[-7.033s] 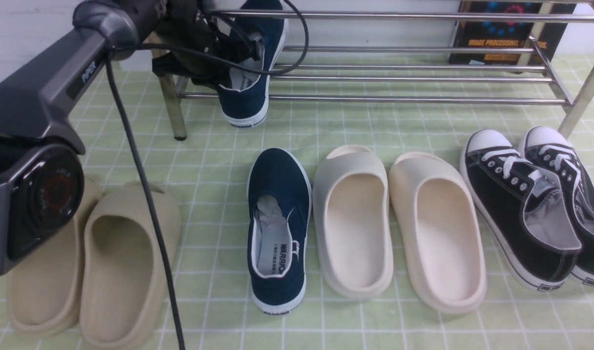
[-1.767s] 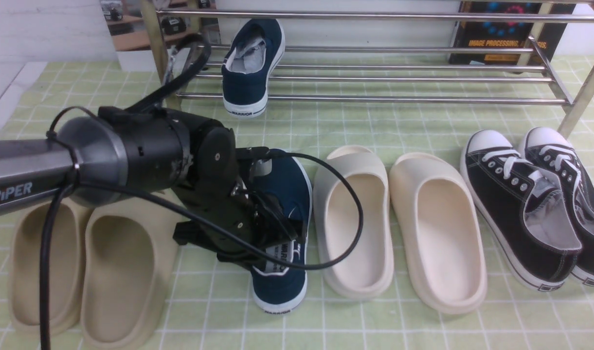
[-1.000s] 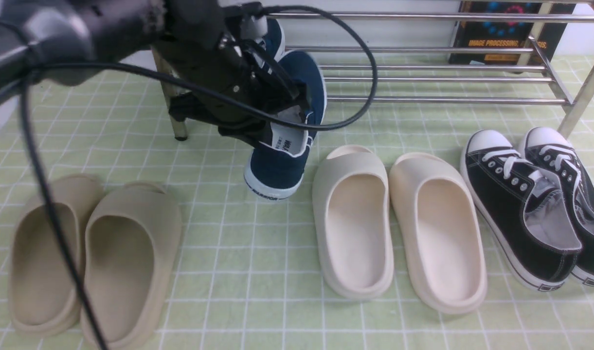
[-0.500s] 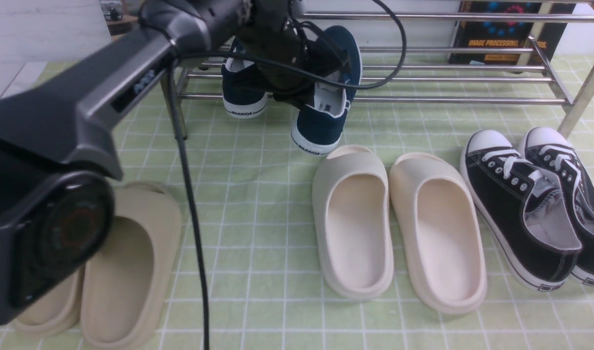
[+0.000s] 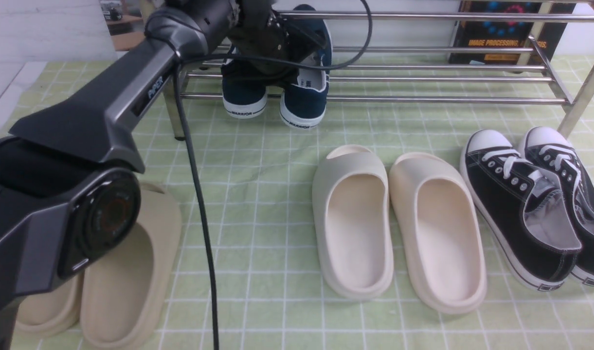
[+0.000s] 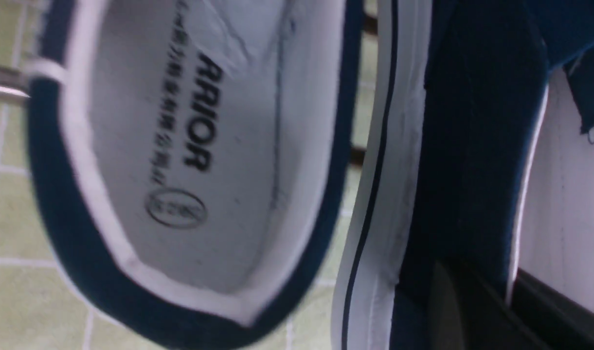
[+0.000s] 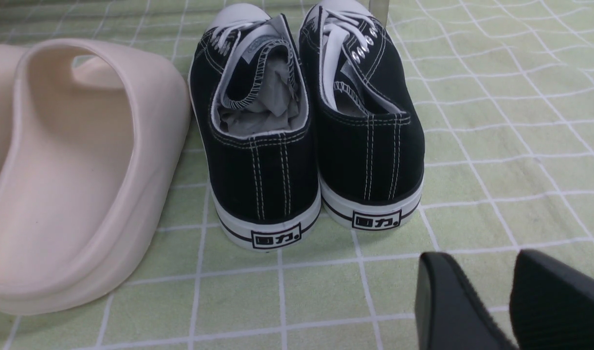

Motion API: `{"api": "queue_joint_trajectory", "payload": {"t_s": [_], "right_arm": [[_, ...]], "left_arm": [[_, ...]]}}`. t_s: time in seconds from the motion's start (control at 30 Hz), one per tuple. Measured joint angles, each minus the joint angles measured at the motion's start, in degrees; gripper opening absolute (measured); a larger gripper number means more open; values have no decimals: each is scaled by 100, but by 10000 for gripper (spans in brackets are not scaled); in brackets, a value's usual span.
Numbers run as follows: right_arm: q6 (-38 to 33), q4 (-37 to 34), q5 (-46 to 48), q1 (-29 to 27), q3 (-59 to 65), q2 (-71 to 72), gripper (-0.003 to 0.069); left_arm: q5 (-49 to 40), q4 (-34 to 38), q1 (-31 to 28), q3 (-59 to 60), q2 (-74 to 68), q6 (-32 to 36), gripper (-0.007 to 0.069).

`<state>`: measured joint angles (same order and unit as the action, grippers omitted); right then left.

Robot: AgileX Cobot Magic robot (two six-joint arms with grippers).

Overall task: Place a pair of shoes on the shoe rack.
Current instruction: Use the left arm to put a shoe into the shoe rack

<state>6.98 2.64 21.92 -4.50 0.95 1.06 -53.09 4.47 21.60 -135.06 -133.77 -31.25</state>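
One navy slip-on shoe (image 5: 243,92) lies on the lower bars of the chrome shoe rack (image 5: 423,99), heel toward me. My left gripper (image 5: 289,58) is shut on the second navy shoe (image 5: 304,97) and holds it right beside the first, toe up, heel hanging at the front bar. In the left wrist view the gripper (image 6: 496,282) pinches this shoe's navy side wall (image 6: 472,146); the first shoe's insole (image 6: 204,146) shows alongside. My right gripper (image 7: 491,291) is open and empty, low over the cloth on the near side of the black sneakers. It is out of the front view.
On the green checked cloth stand beige slides (image 5: 121,272) at the front left, cream slides (image 5: 355,218) in the middle and black lace-up sneakers (image 5: 520,209) at the right by a rack leg. A dark box (image 5: 501,34) stands behind the rack. The left arm's cable hangs across the left side.
My left gripper took the second navy shoe off the cloth and carried it up to the rack. In the last half second it moved left, close beside the first shoe.
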Motion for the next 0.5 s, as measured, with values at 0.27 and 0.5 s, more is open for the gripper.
{"api": "queue_joint_trajectory", "payload": {"t_s": [0.27,0.5], "right_arm": [[0,0,0,0,0,0,239],[0,0,0,0,0,0,239]], "left_arm": [[501,9,-41,-4,0,173,32],[586,171,-179,-45,-85,215,111]]}}
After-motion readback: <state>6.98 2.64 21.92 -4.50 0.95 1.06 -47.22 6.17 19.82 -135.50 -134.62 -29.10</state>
